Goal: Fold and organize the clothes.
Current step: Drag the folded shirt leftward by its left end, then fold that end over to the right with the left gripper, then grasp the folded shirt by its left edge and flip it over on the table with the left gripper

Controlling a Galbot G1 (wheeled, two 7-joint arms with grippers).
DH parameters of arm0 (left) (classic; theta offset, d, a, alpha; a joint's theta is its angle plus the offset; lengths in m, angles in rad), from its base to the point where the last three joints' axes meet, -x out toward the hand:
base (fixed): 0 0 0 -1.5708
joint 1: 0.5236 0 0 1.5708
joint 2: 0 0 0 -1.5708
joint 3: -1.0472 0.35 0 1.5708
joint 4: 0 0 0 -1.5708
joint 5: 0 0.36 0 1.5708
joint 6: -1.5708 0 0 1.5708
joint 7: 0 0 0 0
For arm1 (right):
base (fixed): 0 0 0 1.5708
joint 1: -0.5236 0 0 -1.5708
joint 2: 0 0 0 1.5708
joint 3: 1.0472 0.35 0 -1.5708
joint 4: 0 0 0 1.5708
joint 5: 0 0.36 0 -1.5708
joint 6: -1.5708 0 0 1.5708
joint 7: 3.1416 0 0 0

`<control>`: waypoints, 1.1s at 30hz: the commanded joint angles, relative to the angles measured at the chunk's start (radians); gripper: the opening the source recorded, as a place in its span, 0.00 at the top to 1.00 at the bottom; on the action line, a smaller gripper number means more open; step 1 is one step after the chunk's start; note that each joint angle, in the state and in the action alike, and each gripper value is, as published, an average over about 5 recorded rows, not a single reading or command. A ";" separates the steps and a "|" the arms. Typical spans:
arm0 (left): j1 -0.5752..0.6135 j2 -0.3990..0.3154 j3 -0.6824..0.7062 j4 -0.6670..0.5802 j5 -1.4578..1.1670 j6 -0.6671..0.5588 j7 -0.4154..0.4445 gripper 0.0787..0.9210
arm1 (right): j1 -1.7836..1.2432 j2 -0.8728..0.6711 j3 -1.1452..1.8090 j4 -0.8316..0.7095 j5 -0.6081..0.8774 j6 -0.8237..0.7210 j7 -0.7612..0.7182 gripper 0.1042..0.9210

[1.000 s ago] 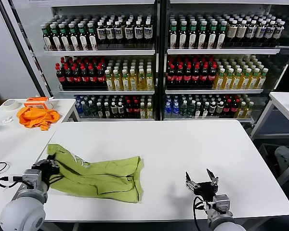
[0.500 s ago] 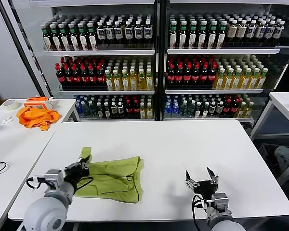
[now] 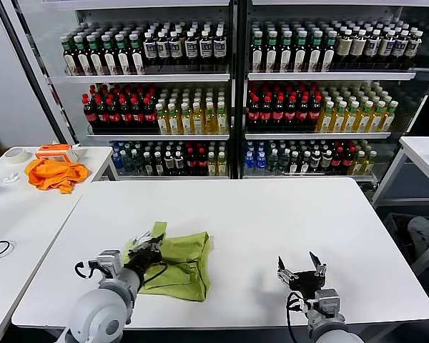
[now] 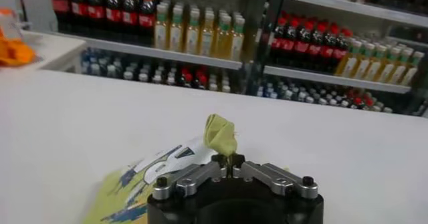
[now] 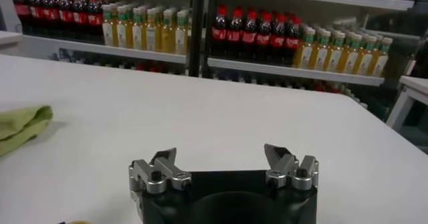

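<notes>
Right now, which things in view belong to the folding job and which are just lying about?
Belongs to the job:
- green T-shirt, an edge pinched in the left claw
- right claw, open and idle above the table

Just lying about:
- orange cloth
- tape roll
- bottle shelves

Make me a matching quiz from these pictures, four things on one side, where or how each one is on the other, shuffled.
Things:
1. T-shirt
2. left end effector
3. right end effector
4. orange cloth

States:
A. open, holding nothing, near the table's front edge
B. heaped on the side table at the robot's left
C. partly folded on the main table
D. shut on a pinch of green fabric

Pairs: 1-C, 2-D, 3-A, 4-B
</notes>
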 commanded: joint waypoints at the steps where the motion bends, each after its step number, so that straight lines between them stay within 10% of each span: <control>1: -0.036 -0.052 0.070 0.033 -0.010 0.000 -0.001 0.98 | -0.005 0.003 0.000 0.003 -0.007 0.001 0.000 0.12; 17: -0.057 -0.100 0.098 0.060 -0.069 -0.003 0.012 0.95 | 0.008 0.015 -0.007 0.003 -0.020 -0.007 0.003 0.12; 24: -0.032 -0.182 0.035 0.014 -0.101 -0.106 0.087 0.73 | 0.016 0.016 -0.004 0.002 -0.020 -0.006 0.000 0.12; 33: 0.108 -0.054 -0.125 0.040 0.379 -0.086 0.154 0.42 | 0.045 0.021 -0.008 -0.008 -0.019 0.005 -0.013 0.12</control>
